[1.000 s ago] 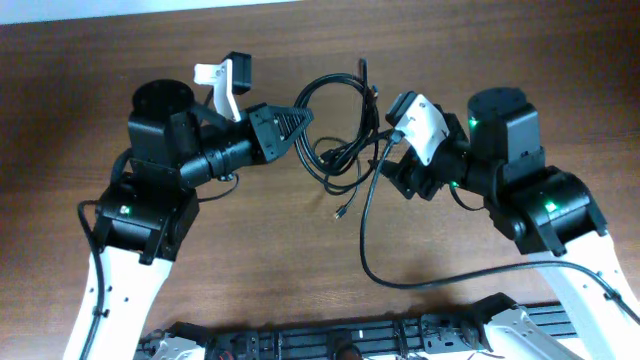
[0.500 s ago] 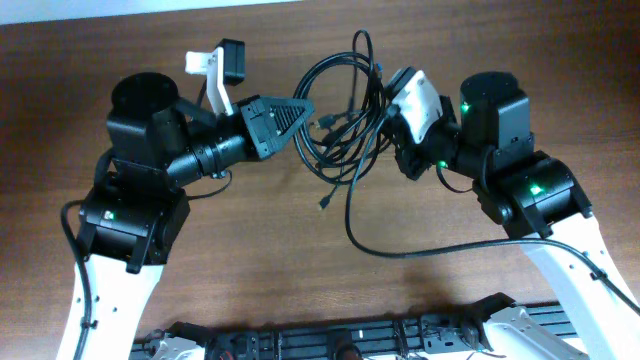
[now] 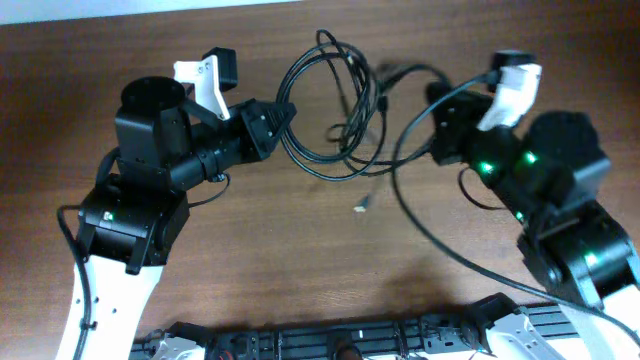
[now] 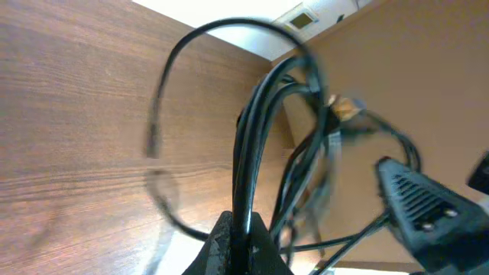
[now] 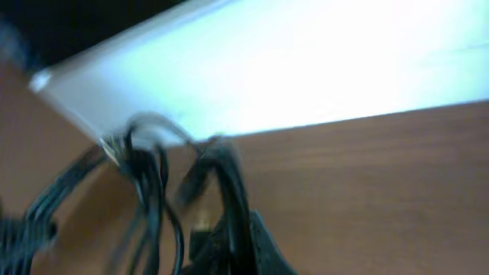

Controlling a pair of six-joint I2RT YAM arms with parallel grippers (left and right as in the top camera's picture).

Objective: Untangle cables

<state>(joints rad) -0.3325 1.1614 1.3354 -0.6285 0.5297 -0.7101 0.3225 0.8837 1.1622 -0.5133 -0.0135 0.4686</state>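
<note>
- Left pincer is clamped tight on a few strands of the cables, at the left edge of the tangle.
- Right pincer is closed too. Its view is blurred, but a strand runs into the fingertips, so it likely grips the tangle's right side.
- The cables stretch between both arms over the far middle of the table.
- Step in hand, as I judge it: pulling the tangle apart from both sides.
- The next move calls for drawing the right strand out slowly, so the loops slip free rather than tighten.
- Count: two pincers and one tangle. The separate cables overlap too much to number. One loose plug shows.
</note>
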